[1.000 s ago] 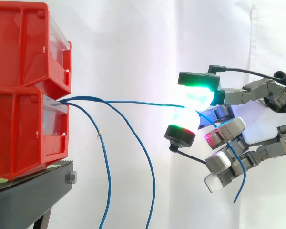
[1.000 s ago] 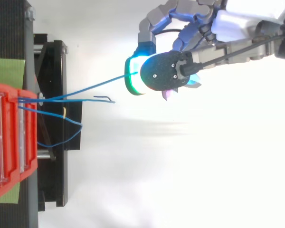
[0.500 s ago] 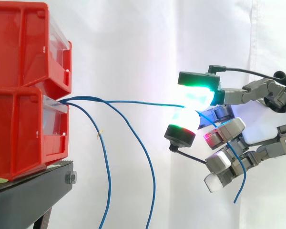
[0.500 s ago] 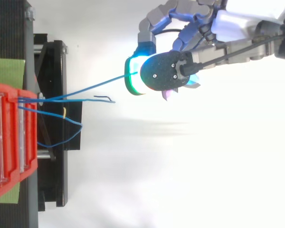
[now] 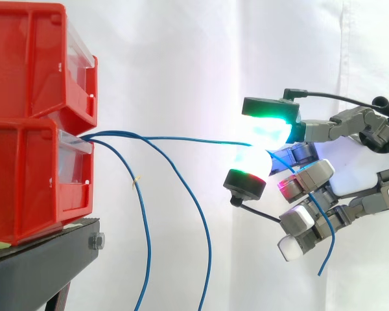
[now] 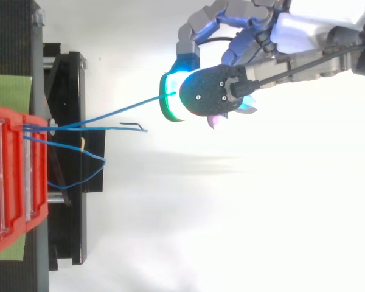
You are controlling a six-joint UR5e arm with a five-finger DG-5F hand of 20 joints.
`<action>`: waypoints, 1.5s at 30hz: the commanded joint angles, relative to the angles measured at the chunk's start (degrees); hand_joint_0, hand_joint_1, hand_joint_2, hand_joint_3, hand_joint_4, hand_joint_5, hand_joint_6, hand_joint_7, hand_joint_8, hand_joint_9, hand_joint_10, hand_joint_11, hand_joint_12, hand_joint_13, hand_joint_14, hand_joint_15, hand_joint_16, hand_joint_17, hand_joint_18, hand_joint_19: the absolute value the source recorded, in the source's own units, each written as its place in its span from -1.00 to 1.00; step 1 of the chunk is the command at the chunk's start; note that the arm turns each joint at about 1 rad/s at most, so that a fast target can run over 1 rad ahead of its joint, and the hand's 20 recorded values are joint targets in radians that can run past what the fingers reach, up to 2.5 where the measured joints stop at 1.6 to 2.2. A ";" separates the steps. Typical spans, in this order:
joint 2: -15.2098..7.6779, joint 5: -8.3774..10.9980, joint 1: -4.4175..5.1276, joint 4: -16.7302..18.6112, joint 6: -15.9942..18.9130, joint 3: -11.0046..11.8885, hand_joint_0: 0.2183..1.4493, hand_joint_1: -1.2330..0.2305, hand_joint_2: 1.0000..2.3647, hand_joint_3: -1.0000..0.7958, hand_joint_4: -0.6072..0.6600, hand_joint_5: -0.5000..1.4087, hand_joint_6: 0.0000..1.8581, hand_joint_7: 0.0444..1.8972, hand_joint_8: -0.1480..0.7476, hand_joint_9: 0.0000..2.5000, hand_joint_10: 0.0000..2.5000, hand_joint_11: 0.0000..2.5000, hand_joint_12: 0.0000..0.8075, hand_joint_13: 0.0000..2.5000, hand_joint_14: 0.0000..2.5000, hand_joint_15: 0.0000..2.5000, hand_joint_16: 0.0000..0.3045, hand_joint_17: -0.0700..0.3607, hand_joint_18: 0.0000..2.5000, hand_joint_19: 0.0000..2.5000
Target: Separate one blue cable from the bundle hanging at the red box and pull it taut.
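You have two red bins stacked at the left, the upper bin point(image 5: 26, 58) on the lower bin point(image 5: 26, 181), both on a black stand point(image 5: 39, 265). Three blue cables leave the top of the lower bin's front. Two slack cables point(image 5: 144, 220) hang down beside it. The taut cable point(image 5: 181, 138) runs nearly level to the right, into your hand point(image 5: 353, 178), well right of the bins. Two glowing fingertips point(image 5: 269, 126) pinch it, and its free end droops past the curled fingers.

The hand point(image 5: 353, 176) has grey links, a white palm and green-glowing black-backed pads point(image 5: 267, 129).
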 commanded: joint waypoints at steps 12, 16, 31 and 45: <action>0.00 -0.01 0.00 0.02 0.00 0.00 -0.22 -0.28 -0.97 -0.19 -0.34 -0.69 0.00 0.12 -0.18 -0.16 -0.64 0.28 -0.20 -0.25 -0.98 -0.36 -0.75 -0.28 -0.50 -0.56; 0.00 -0.01 0.00 0.02 0.00 0.00 -0.22 -0.28 -0.97 -0.19 -0.34 -0.69 0.00 0.12 -0.17 -0.16 -0.66 0.29 -0.20 -0.26 -0.98 -0.38 -0.75 -0.27 -0.50 -0.56; 0.00 -0.01 0.00 0.02 0.00 0.00 -0.22 -0.28 -0.97 -0.20 -0.35 -0.69 0.00 0.12 -0.17 -0.15 -0.68 0.29 -0.21 -0.28 -0.98 -0.39 -0.75 -0.28 -0.50 -0.56; 0.00 -0.01 0.00 0.02 0.00 0.00 -0.22 -0.28 -0.97 -0.20 -0.34 -0.69 0.00 0.12 -0.18 -0.15 -0.70 0.29 -0.22 -0.28 -0.98 -0.40 -0.75 -0.28 -0.50 -0.56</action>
